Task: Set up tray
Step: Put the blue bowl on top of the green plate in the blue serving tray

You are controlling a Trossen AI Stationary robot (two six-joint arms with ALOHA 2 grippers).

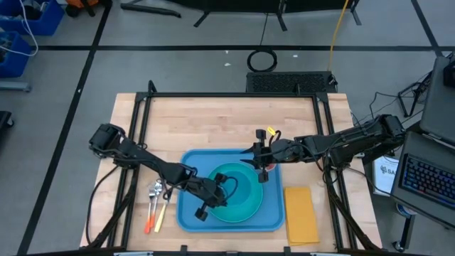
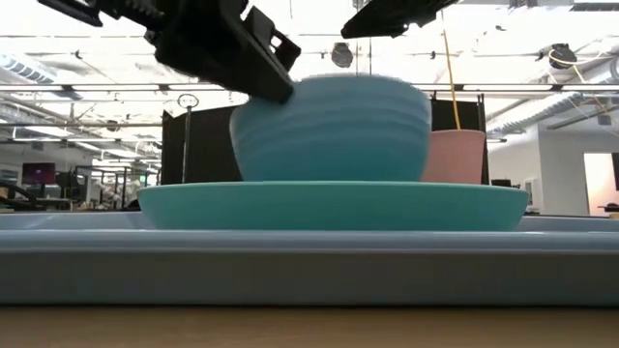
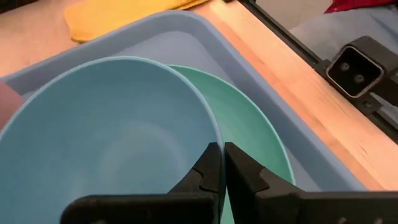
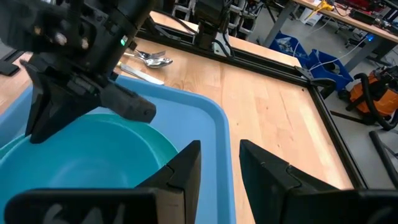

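The blue tray [image 1: 192, 162] lies in the middle of the table. On it rests a turquoise plate [image 2: 334, 208], and a light blue bowl [image 2: 334, 130] stands on or just over the plate. My left gripper [image 3: 221, 163] is shut on the bowl's rim at its near left side. A pink cup [image 2: 456, 157] stands behind the bowl, at the tray's far right. My right gripper [image 4: 221, 165] hovers open above the tray's far right part, over the cup, with nothing between its fingers. My left gripper pinches the bowl's rim [image 3: 214, 138] between its two fingers, one finger inside the bowl and one outside. The fingers come slanting down from the table's left. Whether the bowl's base rests on the plate or hangs just clear of it, I cannot tell.
Spoons and orange-handled cutlery [image 1: 156, 203] lie on the wood left of the tray. A yellow napkin [image 1: 301, 213] lies right of it. Black frame rails [image 1: 234, 94] run along the table's far and side edges. Bare wood lies beyond the tray's far edge.
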